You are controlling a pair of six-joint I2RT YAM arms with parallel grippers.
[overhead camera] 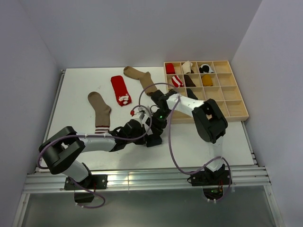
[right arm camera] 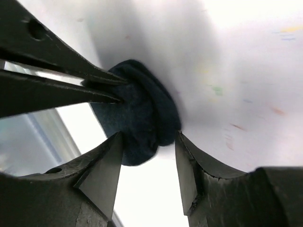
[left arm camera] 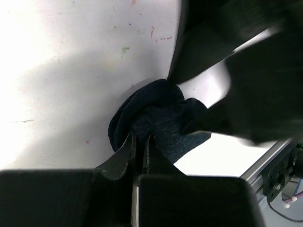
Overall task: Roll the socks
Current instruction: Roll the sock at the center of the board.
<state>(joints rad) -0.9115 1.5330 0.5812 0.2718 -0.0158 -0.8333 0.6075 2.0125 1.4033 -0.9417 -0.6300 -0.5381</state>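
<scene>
Left wrist: left gripper (left arm camera: pixel 140 142) pinches the balled navy sock (left arm camera: pixel 156 118), no clear axis; right gripper (right arm camera: pixel 148 142) is opening around it.

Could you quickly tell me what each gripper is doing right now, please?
Left gripper: closed on the navy sock.
Right gripper: opening around the same sock.

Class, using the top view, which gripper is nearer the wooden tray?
Right. The right gripper straddles the navy sock just off the near-left corner of the wooden tray. The left gripper pinches the same sock from the side farther from the tray.
</scene>
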